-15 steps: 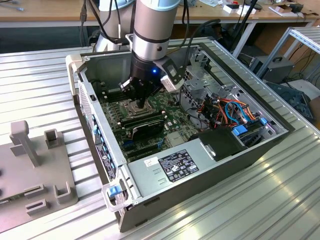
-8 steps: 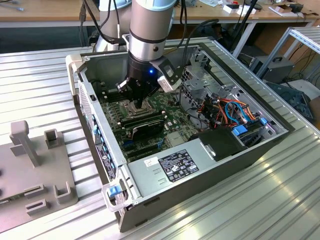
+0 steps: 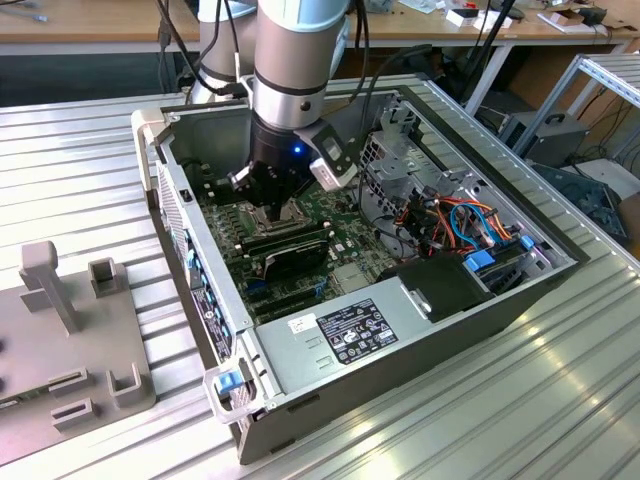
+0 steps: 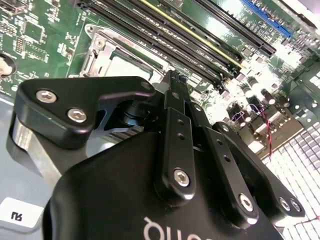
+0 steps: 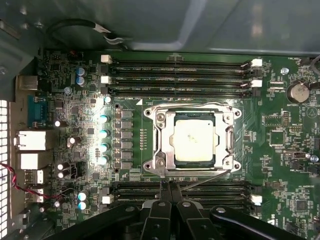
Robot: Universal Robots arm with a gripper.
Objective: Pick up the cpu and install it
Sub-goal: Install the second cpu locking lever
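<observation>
The claw [image 5: 169, 192] is hovering clenched and empty just beside the socket frame [image 5: 192, 138]. The cpu [image 5: 194, 136] is lying flat inside it, seated for installation

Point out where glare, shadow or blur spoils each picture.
First wrist view: glare whitens the cpu top and the capacitors beside it; the gripper is dark. Second wrist view: the gripper looms dark, and the case floor is blown out white. Exterior view: the aluminium table gleams.

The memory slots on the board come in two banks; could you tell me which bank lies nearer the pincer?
The bank beside the pincer; the other bank lies beyond the cpu.
</observation>
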